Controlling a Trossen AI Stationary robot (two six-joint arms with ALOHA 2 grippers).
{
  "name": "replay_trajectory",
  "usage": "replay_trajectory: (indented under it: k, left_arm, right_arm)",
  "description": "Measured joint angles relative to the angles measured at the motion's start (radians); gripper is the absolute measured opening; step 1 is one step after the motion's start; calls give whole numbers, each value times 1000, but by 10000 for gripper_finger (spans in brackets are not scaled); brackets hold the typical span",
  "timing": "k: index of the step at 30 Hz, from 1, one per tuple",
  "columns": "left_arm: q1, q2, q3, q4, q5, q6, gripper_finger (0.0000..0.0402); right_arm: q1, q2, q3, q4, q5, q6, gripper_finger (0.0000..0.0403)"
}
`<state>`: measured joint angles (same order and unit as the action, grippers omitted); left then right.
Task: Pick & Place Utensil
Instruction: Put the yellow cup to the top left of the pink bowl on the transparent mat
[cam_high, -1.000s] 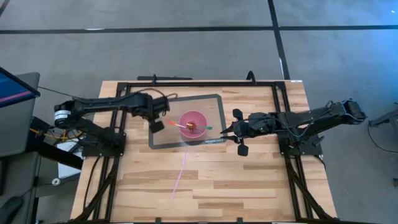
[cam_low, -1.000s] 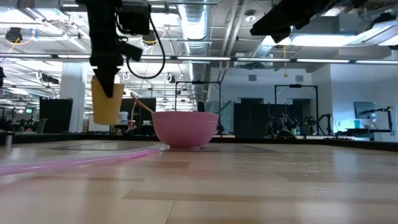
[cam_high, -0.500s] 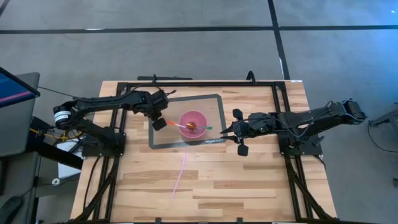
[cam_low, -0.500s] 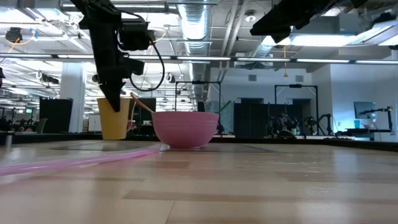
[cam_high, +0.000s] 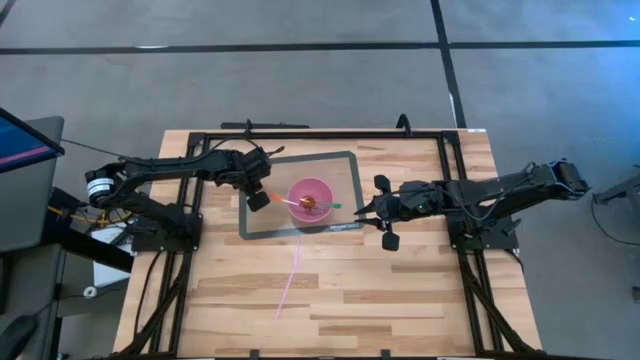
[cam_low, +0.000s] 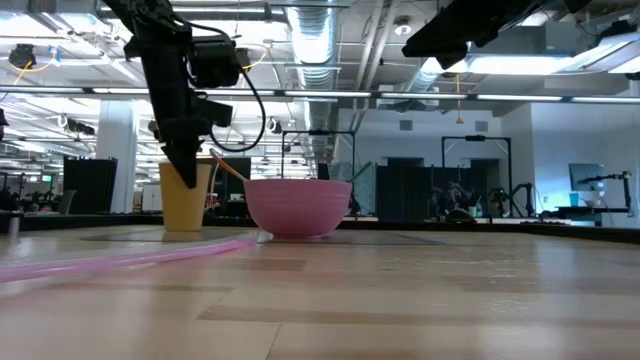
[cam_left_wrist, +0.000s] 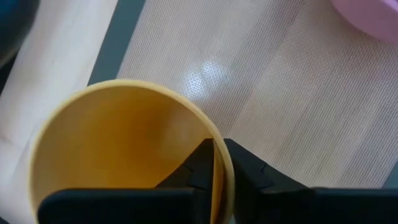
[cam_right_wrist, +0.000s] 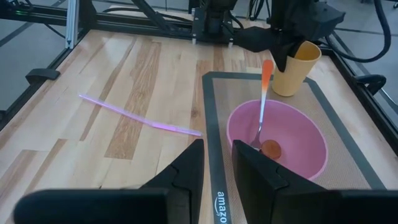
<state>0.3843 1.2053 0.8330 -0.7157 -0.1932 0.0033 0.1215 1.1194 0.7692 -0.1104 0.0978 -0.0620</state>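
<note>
Fingers of left gripper (cam_left_wrist: 214, 171) straddle the yellow cup (cam_low: 186, 195) rim, barely parted, cup upright on mat (cam_high: 348, 170); right gripper (cam_right_wrist: 216, 168) fingers slightly apart, empty, waiting beside bowl (cam_high: 311, 199).

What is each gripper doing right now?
Left gripper: pinching the yellow cup wall, on the mat.
Right gripper: open, empty.

The mat (cam_right_wrist: 214, 155) reads "amazon" (printed along its near edge).

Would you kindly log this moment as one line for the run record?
left gripper: fingers astride rim of yellow cup standing on mat | right gripper: idle beside pink bowl | spoon: in bowl
</note>
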Motion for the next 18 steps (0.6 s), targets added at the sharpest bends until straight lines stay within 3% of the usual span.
replay_trajectory:
  k: [18]
  left_arm:
    - [-11,-5,0,26,-23,0,110]
  right_arm:
    - [0,0,0,0,0,0,77]
